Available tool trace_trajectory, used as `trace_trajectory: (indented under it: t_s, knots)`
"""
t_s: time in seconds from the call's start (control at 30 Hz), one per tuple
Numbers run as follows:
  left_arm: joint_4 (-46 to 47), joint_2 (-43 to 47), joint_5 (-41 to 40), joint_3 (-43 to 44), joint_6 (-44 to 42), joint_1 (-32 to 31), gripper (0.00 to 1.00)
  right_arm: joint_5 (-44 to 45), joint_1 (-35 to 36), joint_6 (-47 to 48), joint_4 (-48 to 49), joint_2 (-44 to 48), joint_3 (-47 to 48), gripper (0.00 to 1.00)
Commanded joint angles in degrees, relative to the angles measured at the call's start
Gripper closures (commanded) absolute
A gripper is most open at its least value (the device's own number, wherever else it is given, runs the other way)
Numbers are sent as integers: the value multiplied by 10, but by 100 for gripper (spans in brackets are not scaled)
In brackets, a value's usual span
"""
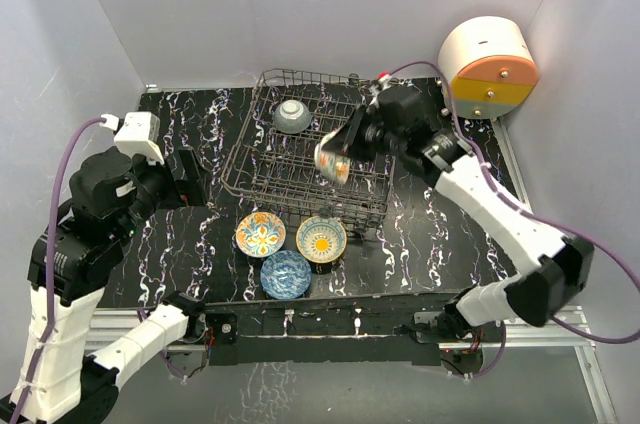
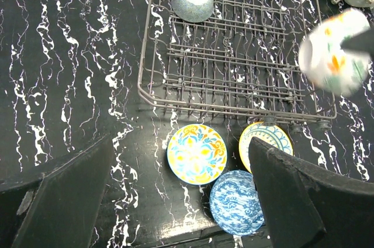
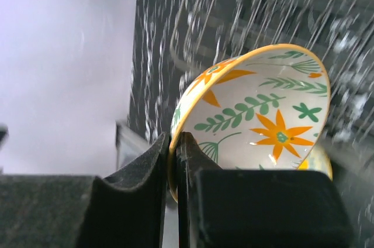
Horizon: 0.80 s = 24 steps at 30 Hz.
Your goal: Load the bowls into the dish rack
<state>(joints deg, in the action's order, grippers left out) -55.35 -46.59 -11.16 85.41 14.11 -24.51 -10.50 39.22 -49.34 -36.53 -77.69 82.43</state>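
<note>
**Right end effector** (image 3: 173, 143): the two fingers are clamped on the rim of the orange-green floral bowl (image 3: 263, 119), one finger on the outside wall and one on the painted inside. The bowl is held tilted, clear of the wires, above the near right part of the dish rack (image 1: 240, 159). In the left wrist view this bowl is blurred.

**Left end effector** (image 2: 182, 140): the fingers stand wide apart and hold nothing. It hangs over the black marbled bench (image 1: 200, 114), to the left of the rack.

**Items relative to the left end effector:**
- Orange-blue floral bowl (image 2: 196, 153): upright on the bench, below and between the fingers.
- Blue bowl (image 2: 235, 202): on the bench just beside the right-hand finger, touching or nearly touching the floral bowl.
- Yellow sunflower bowl (image 2: 266, 143): on the bench just in front of the rack, partly hidden by the right-hand finger.
- Speckled grey bowl (image 2: 192, 1): well ahead, upside down in the far left part of the rack.
</note>
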Motion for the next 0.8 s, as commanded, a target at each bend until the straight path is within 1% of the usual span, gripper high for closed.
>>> trace_trajectory:
  t_s: [0.0, 0.1, 0.23, 0.37, 0.6, 0.67, 0.77]
  knots:
    - [-1, 9, 6, 22, -1, -2, 3, -139, -101, -56, 294, -54, -11, 92]
    - [3, 13, 5, 24, 8, -2, 3, -175, -122, -98, 415, -122, 8, 92]
    - [8, 16, 1, 26, 16, -2, 3, -193, -143, -140, 541, -225, 49, 92]
    - [9, 17, 1, 25, 20, -2, 3, -171, -158, -143, 594, -325, 118, 92]
    - [4, 12, -3, 25, 24, -2, 3, -96, -177, -201, 712, -451, 189, 92]
    - [3, 11, -4, 22, 24, -2, 3, -74, -177, -211, 726, -488, 221, 92]
    - [1, 5, -5, 20, 23, -2, 3, -48, -175, -219, 717, -551, 285, 92]
